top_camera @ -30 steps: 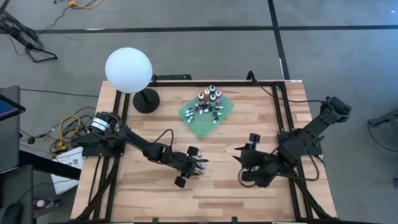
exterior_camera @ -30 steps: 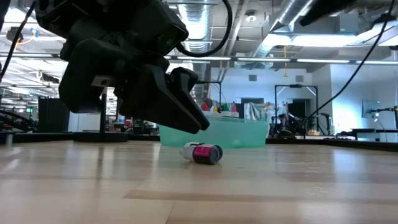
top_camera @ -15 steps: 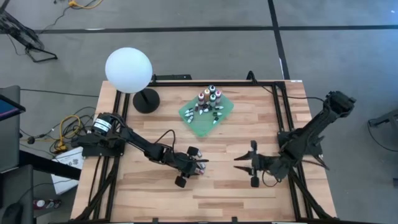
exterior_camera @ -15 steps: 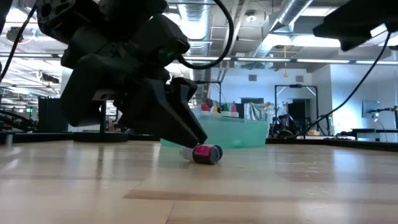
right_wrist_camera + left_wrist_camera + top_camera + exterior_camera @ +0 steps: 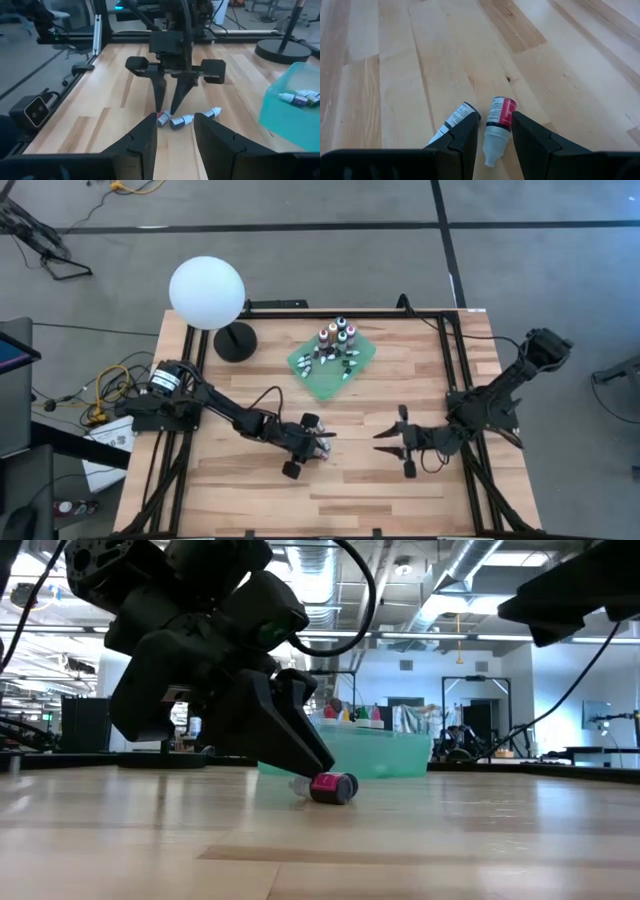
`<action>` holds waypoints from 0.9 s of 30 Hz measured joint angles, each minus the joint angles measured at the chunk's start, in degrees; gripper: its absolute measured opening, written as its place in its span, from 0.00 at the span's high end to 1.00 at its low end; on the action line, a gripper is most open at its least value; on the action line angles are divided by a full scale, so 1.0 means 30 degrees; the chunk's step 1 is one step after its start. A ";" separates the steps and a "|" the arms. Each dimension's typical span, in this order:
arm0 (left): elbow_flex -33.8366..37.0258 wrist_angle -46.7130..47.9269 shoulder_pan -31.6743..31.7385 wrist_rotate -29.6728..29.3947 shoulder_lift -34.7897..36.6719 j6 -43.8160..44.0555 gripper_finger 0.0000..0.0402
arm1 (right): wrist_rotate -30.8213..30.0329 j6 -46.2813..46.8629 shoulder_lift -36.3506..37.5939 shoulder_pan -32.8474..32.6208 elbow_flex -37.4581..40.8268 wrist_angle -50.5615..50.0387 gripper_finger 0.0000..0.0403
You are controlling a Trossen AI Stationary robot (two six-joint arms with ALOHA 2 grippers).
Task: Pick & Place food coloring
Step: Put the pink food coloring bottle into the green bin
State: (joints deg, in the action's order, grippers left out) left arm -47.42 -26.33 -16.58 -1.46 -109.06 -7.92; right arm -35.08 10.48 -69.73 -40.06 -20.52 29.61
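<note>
High view: overhead, straight down on the whole table (image 5: 250, 500). Low view: at tabletop level, close behind the left gripper (image 5: 300, 755), facing the room. Each wrist view looks forward along the boards; all four share the pink-labelled bottle (image 5: 498, 122) mid-table.

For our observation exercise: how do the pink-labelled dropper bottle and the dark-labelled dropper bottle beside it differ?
The small pink-labelled dropper bottle lies between the left pincer fingers; the dark-labelled dropper bottle lies outside them, partly hidden. Their labels differ: pink against white-and-dark. They point in different directions. Both lie flat on the light wooden table.
</note>
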 joint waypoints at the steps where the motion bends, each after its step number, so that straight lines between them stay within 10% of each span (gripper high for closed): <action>1: 0.0000 0.0016 0.0021 0.0086 0.0000 0.0000 0.72 | 0.0236 0.0000 0.0000 0.0173 0.0143 0.0206 0.70; 27: -0.0015 -0.0114 0.0086 0.0300 -0.0845 0.0323 0.72 | 0.0854 -0.0506 0.0000 0.0652 0.0797 0.2139 0.70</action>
State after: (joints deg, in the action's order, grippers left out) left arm -47.46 -26.67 -16.33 -0.56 -111.59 -6.95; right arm -32.51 8.96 -69.73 -38.11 -18.13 36.02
